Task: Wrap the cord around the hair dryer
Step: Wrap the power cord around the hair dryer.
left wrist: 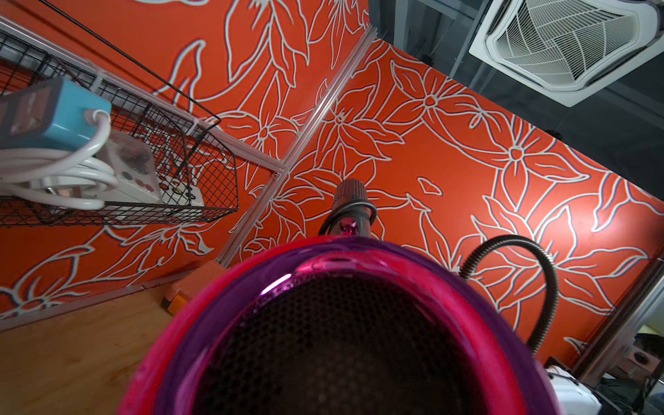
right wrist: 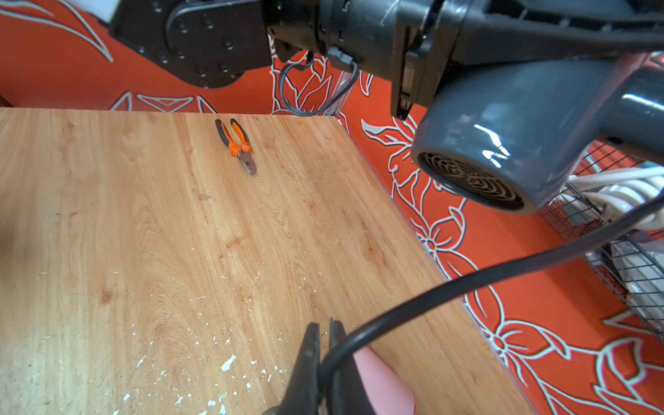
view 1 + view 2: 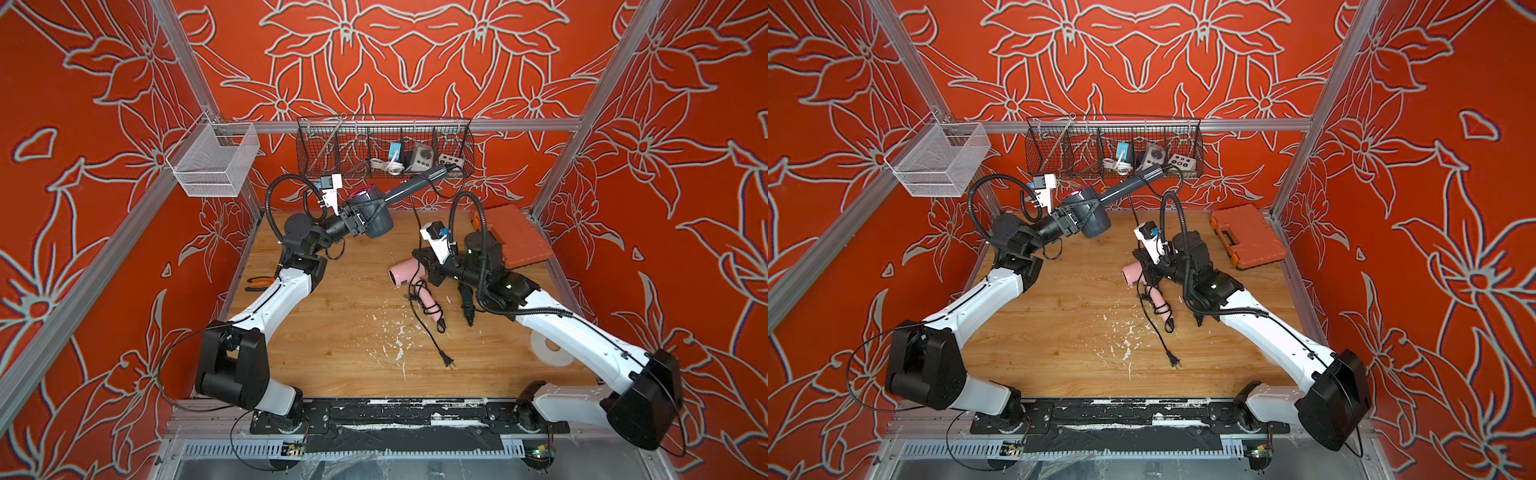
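A pink dryer (image 3: 405,272) lies well below the right end effector (image 2: 325,328); a wire basket (image 3: 465,141) hangs behind the left end effector (image 3: 370,212). The glossy grey dryer (image 3: 384,226) is clamped by the left one, above the wooden surface (image 3: 332,332). Its black cord (image 2: 467,284) is pinched by the right one. Red flowered walls (image 3: 415,62) are seen around.

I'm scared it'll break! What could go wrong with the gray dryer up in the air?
The handle of the gray dryer ends close to the basket, so its cord could snag on the wire. The right gripper pinches that cord high above the pink dryer and the loose loops on it; they might tangle.
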Tool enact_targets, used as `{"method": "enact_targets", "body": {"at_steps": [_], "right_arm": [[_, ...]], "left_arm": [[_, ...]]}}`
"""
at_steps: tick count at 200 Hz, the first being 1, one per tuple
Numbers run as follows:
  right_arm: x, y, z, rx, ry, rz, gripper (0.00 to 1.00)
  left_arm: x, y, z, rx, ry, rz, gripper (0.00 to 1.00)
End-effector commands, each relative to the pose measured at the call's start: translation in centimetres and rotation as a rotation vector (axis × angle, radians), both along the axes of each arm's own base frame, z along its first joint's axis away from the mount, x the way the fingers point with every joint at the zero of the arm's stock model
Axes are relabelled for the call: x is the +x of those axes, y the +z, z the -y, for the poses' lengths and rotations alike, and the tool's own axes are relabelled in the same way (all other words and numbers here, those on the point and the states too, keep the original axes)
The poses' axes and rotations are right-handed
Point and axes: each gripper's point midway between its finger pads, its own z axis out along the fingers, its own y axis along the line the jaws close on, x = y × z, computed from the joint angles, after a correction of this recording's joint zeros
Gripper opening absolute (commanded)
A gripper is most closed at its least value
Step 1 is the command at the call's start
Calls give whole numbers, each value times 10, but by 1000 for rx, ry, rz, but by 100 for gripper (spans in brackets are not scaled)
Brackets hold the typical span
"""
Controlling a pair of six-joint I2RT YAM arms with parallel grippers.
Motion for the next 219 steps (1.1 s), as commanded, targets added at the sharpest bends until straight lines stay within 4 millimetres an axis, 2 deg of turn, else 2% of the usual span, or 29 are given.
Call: {"method": "enact_targets", "body": {"at_steps": [1,34,77,157,182,219], "right_arm": [[-13,9,-9,180,65,-67,0],[-14,-10,-5,318,66,-163,0],[-14,-21,-2,433,40,-241,0],[-20,-32,20,595,-131,-277,0],[-30,-37,15,642,-123,-290,0],[-54,-48,-8,554,-120,-239,0]], "left_arm": [[-11,38,-1,-74,-34,119,0],[-8,55,-1,-129,-34,130,0],[3,67,-3,-191,4,130,0],[42,79,-33,-356,165,77,0],[51,81,-36,-382,204,74,0],[69,84,-41,-405,288,75,0]]}}
